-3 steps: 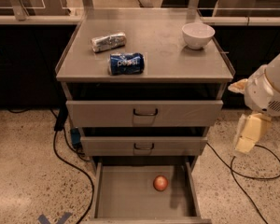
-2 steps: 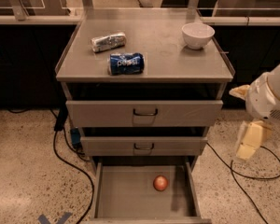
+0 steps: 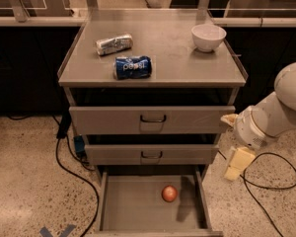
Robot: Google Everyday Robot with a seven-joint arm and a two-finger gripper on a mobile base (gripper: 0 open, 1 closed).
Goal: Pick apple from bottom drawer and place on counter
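Observation:
The apple, small and red-orange, lies on the grey floor of the open bottom drawer, right of its middle. The counter is the flat grey top of the drawer cabinet. My gripper hangs from the white arm to the right of the cabinet, outside the drawer. It is level with the middle drawer, above and to the right of the apple, and holds nothing that I can see.
On the counter lie a blue Pepsi can, a crushed silver can and a white bowl. The two upper drawers are shut. Black cables run over the floor on both sides of the cabinet.
The arm and gripper have moved down and to the left, closer to the cabinet's right side. The apple and the things on the counter have not moved.

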